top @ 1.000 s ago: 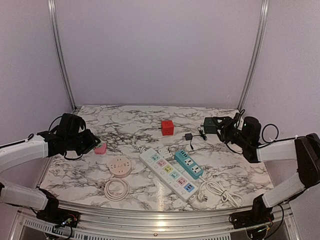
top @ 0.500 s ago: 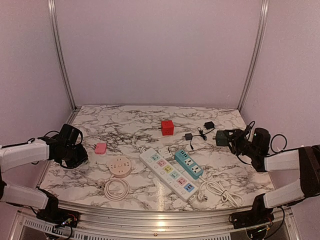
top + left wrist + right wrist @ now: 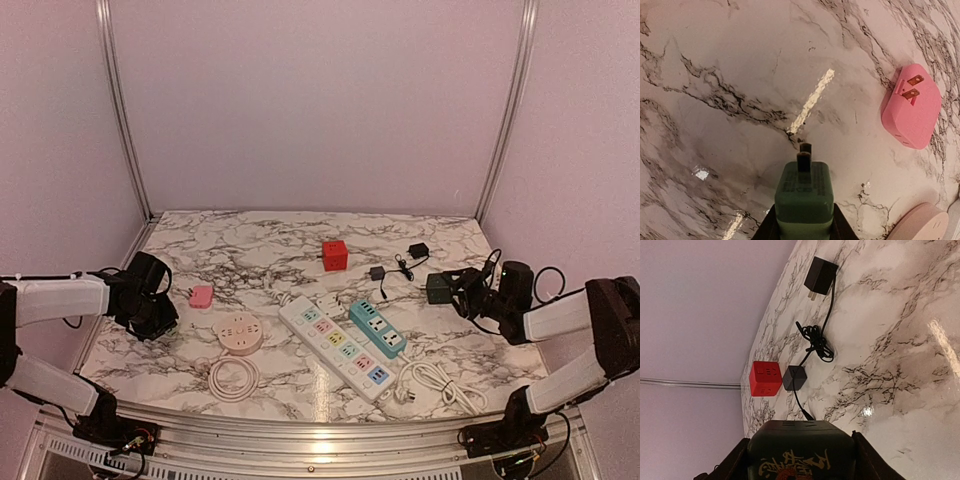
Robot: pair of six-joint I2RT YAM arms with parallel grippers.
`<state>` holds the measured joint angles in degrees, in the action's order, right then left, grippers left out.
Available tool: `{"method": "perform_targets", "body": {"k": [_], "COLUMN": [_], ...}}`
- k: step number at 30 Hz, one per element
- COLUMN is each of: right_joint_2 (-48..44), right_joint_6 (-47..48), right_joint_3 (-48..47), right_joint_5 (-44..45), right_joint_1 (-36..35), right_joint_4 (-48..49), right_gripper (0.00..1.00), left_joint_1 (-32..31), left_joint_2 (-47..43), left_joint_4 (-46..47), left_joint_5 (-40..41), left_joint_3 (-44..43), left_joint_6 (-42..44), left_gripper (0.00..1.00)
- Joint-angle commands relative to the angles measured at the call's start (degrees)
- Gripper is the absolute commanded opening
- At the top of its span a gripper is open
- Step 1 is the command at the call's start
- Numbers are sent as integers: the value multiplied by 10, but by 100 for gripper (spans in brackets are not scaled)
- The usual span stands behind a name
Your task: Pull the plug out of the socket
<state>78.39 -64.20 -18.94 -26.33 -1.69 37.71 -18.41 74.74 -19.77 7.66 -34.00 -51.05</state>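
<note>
Separation looks done: both arms lowered, left gripper (image 3: 804, 227) at nine o'clock clutching green plug (image 3: 804, 192), right gripper (image 3: 800, 460) at three o'clock clutching dark socket cube (image 3: 800, 440).

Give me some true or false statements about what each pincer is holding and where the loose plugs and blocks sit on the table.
1. The left pincer holds a green plug. True.
2. The right pincer is empty. False: it is shut on a dark green cube.
3. The red cube stands farther back than the white power strip. True.
4. The pink plug is plugged into that strip. False: it lies loose on the table, prongs bare.
</note>
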Motion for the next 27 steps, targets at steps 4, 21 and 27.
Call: {"method": "perform_targets", "body": {"k": [4,21,27], "right_joint_2": [19,53,73], "right_joint_6": [13,31,40], "right_joint_3": [4,23,24], "right_joint_5": [-6,5,7], "right_joint_1": [4,5,5], "right_joint_4": [32,45,45], "right_gripper": [6,9,13], "left_joint_1": [3,3,3], "left_joint_2": [19,-8,-33], "left_joint_4": [-15,-9,-29], "left_joint_5": [2,-25,-31], "left_joint_3": [-10,-25,-59], "left_joint_6": [2,42,70], "left_gripper": [31,71,86]}}
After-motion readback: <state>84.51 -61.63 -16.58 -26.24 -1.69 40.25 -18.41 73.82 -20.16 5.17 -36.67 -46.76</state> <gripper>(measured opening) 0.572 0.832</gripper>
